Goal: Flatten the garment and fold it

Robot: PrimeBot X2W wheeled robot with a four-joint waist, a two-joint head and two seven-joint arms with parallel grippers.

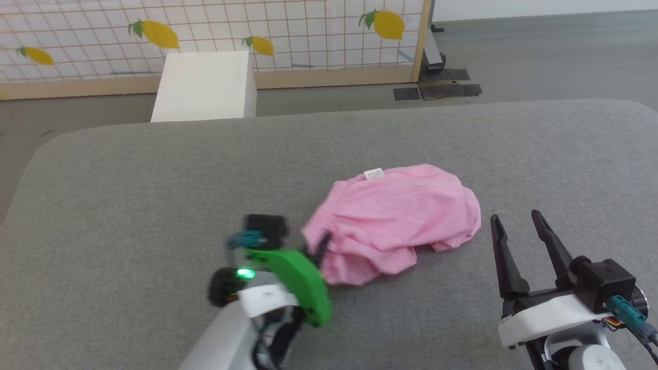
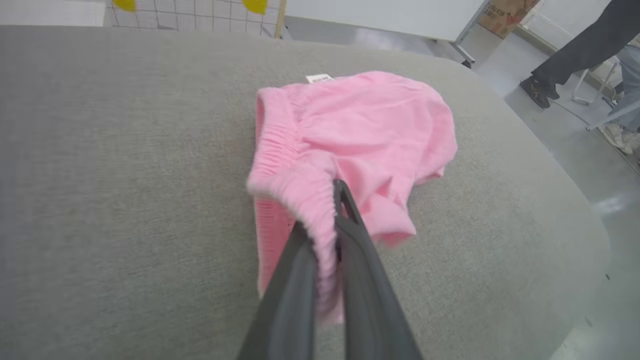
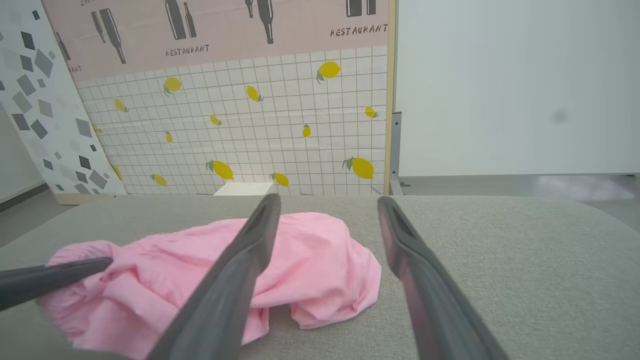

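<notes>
Pinching the garment (image 2: 360, 120) at its waistband (image 2: 274, 145), the left jaws are clenched; the right jaws gape beside it.

Grey fabric bench (image 1: 128, 205): beneath left hand (image 1: 321, 245) and right hand (image 1: 515, 216).
White box (image 1: 205, 85): on floor past bench far edge, ahead of left hand.
Lemon-print grid panel (image 1: 308, 31), wooden frame: behind box, well beyond both hands.
Dark floor plates (image 1: 437, 90): at panel foot, far ahead, between hands.
Pink "RESTAURANT" panel (image 3: 225, 35): above lemon panel.
Person's dark trouser leg, shoe (image 2: 537, 90): on floor, far beyond left hand, to its right.
</notes>
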